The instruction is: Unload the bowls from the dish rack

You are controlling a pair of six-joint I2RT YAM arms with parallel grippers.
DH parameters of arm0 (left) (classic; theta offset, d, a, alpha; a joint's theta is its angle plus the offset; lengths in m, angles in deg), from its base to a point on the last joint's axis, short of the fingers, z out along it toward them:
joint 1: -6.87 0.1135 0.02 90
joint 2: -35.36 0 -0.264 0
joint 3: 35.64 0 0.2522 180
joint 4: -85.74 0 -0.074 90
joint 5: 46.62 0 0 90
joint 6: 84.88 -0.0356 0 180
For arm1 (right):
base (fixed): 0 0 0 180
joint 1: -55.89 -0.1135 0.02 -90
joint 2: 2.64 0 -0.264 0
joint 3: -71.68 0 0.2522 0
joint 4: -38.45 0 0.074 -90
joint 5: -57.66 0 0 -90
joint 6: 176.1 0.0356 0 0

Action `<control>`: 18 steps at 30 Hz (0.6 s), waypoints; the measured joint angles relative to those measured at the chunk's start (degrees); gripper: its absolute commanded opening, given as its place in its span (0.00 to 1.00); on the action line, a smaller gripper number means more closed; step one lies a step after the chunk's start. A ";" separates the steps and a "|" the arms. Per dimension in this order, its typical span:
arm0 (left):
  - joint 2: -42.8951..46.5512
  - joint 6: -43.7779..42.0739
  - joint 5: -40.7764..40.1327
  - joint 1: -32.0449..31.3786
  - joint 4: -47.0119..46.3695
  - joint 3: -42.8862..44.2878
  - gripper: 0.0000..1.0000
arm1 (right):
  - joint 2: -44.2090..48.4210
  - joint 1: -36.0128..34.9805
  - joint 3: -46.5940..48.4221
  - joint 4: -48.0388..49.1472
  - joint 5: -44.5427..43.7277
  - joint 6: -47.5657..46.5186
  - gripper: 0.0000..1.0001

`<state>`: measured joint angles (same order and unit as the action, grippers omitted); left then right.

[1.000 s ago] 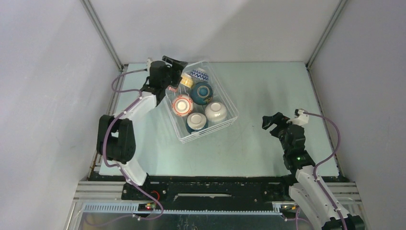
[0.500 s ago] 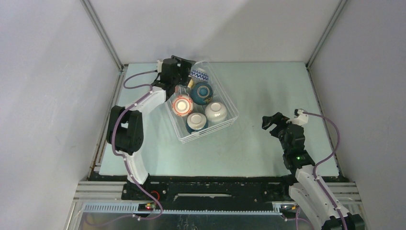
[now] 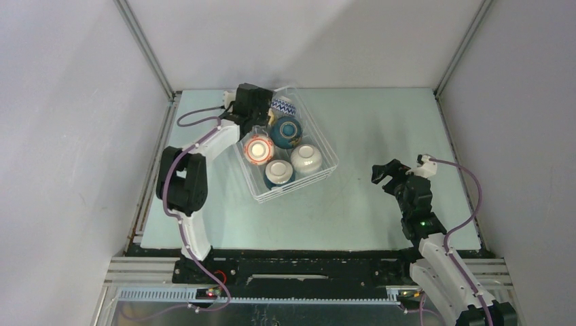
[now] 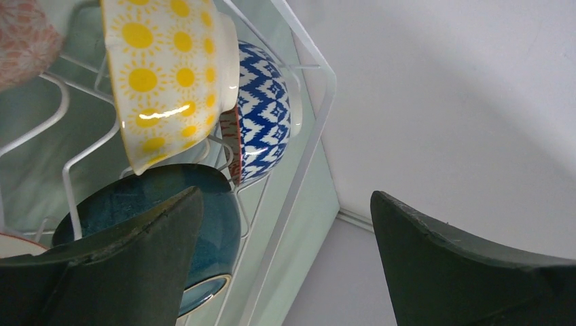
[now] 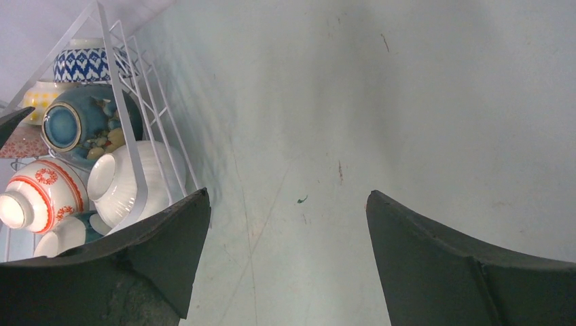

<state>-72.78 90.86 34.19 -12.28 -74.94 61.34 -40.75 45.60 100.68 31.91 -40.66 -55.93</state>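
Hovering my left tool (image 4: 285,195), spread and empty, over the dish rack (image 3: 297,183) at upper left, I wouldn't straddle the rim of the yellow bowl (image 4: 170,75) squarely, with rack wires in the gap.

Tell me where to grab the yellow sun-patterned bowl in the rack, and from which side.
Pinch the yellow bowl across its wall at the uppermost part of the rim, coming down from above the rack. It stands on edge among the wires, right beside the blue zigzag bowl, so only that raised edge looks free. Its flanks are probably boxed in.
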 measured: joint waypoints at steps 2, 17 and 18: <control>-0.74 0.24 -0.17 -0.11 0.76 1.25 0.97 | 0.00 0.00 0.00 0.00 0.02 0.00 0.92; -8.33 0.68 1.68 -0.17 0.09 5.70 0.94 | 0.00 -0.07 0.00 0.02 0.52 -0.07 0.91; -8.66 0.66 1.86 -0.17 -0.37 5.73 0.94 | 0.00 -0.09 0.00 0.02 0.52 -0.07 0.91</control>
<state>-81.43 91.51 36.05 -12.46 -75.31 67.07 -40.75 45.51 100.68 31.94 -40.14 -55.99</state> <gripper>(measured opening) 0.958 0.913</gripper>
